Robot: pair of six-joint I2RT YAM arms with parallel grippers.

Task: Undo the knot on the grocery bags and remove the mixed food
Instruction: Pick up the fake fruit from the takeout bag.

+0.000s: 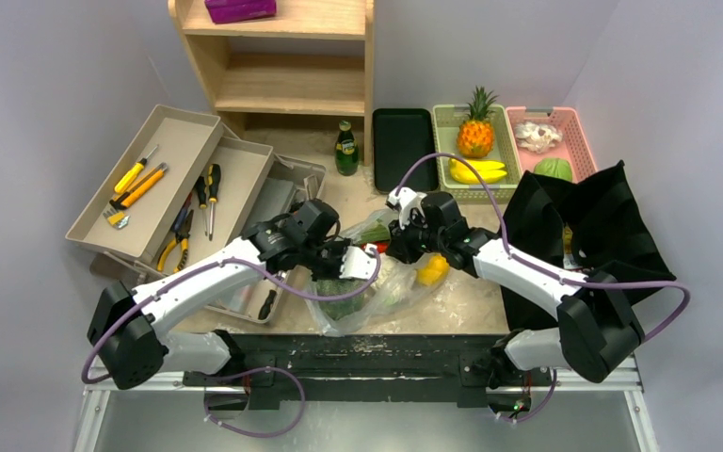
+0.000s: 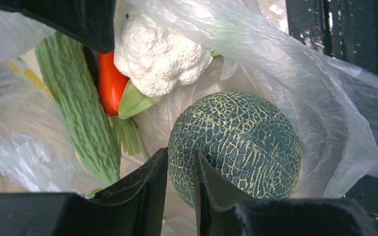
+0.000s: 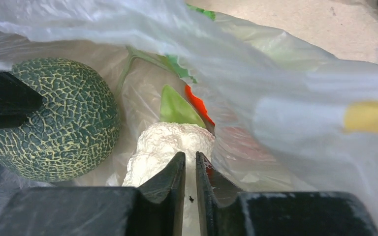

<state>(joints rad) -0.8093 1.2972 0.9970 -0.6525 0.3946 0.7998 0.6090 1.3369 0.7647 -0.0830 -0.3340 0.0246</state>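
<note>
Both claws at the mouth of the clear bag, food not yet out.

Nearest the arm bases lies the thin, crinkly, see-through plastic grocery bag [image 1: 339,318], its mouth gaping. My left gripper [image 2: 182,156] shows only a narrow slit, right against the round, net-skinned green melon [image 2: 236,142]. My right gripper [image 3: 190,158] is even narrower over the knobbly white cauliflower [image 3: 170,142]. I cannot tell whether either pinches film. The melon looks heavy, hard and prone to rolling, so I'd spread wide and take it across the middle. Farther right, the floppy black cloth bag [image 1: 612,221] sags open.
</note>
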